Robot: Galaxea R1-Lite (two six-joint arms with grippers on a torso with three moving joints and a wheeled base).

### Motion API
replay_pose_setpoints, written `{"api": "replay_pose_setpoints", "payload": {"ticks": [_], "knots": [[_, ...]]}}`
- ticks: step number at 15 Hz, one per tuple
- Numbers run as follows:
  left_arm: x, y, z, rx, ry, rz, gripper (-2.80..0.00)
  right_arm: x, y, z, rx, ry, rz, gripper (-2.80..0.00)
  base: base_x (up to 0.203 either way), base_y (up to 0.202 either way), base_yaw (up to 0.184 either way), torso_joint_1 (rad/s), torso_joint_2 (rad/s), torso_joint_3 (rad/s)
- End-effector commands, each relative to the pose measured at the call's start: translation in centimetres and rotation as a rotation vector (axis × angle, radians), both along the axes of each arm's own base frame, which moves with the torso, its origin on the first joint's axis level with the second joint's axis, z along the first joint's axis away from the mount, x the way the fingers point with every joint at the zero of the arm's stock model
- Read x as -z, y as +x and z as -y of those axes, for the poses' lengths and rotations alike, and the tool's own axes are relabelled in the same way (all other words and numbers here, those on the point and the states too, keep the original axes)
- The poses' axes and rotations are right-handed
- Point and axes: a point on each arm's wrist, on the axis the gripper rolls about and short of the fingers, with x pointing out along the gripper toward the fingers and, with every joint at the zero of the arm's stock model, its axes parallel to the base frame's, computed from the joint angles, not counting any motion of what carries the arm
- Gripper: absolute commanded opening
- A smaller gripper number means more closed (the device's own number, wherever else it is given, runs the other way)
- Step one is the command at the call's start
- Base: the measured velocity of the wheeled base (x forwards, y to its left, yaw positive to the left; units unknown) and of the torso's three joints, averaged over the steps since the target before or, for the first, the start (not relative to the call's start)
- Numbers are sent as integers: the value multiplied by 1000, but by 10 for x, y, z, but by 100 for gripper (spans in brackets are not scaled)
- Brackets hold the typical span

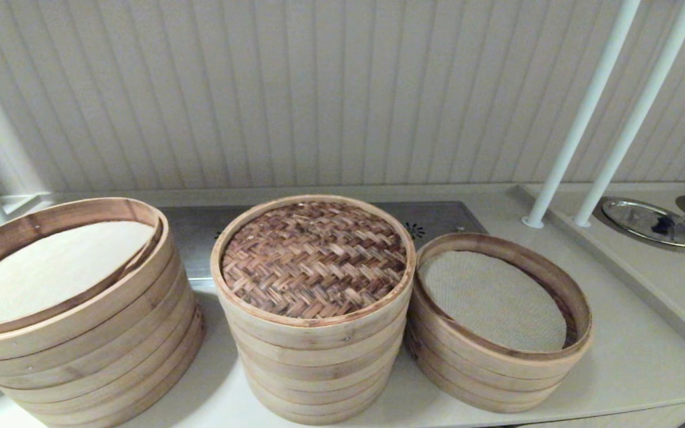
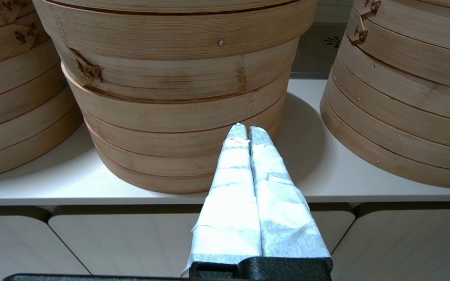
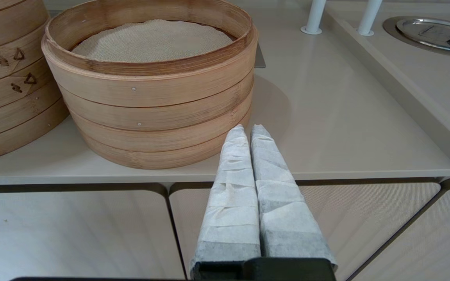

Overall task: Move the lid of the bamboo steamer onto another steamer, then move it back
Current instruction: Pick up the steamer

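Observation:
The bamboo steamer lid, dark herringbone weave in a pale hoop, sits on top of the taller middle stack. To its right stands the low steamer of four pale rings, uncovered, its off-white mesh liner showing. Neither arm shows in the head view. My left gripper, wrapped in white, is shut and empty, held off the counter's front edge and pointing at the wide left stack. My right gripper is shut and empty too, before the counter edge, just right of the low steamer's base.
A much wider stack with a cream liner stands at the left. Two white poles rise at the back right. A raised ledge beyond them holds round metal covers. Cabinet fronts lie below the counter edge.

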Motion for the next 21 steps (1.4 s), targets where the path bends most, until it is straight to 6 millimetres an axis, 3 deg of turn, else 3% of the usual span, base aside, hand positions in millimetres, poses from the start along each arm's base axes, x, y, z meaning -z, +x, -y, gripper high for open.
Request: {"api": "replay_pose_setpoints", "payload": {"ticks": [1, 3, 7, 8, 10, 13, 16, 18, 21], "knots": [[0, 0, 0, 0, -1, 0, -280, -1, -1, 0, 0, 1, 1, -280, 0, 0, 0, 0, 0, 0], [0, 0, 0, 1, 2, -3, -280, -4, -3, 0, -5, -4, -20, -280, 0, 0, 0, 0, 0, 0], [0, 0, 0, 1, 1, -3, -280, -66, -36, -3, -111, 4, 42, -280, 0, 0, 0, 0, 0, 0], [0, 0, 0, 1, 1, -3, -280, -80, -40, -3, -130, 9, 25, -280, 0, 0, 0, 0, 0, 0], [0, 0, 0, 1, 1, -3, -280, -119, -29, -4, -157, 38, -47, -280, 0, 0, 0, 0, 0, 0], [0, 0, 0, -1, 1, 2, -280, -179, 10, -4, -189, 94, -126, -280, 0, 0, 0, 0, 0, 0], [0, 0, 0, -1, -1, 2, -280, -232, 74, -7, -256, 197, -178, -280, 0, 0, 0, 0, 0, 0], [0, 0, 0, -1, 2, 5, -280, -257, 121, -11, -304, 236, -200, -280, 0, 0, 0, 0, 0, 0], [0, 0, 0, -1, 4, 5, -280, -273, 185, -29, -392, 252, -243, -280, 0, 0, 0, 0, 0, 0]]}}
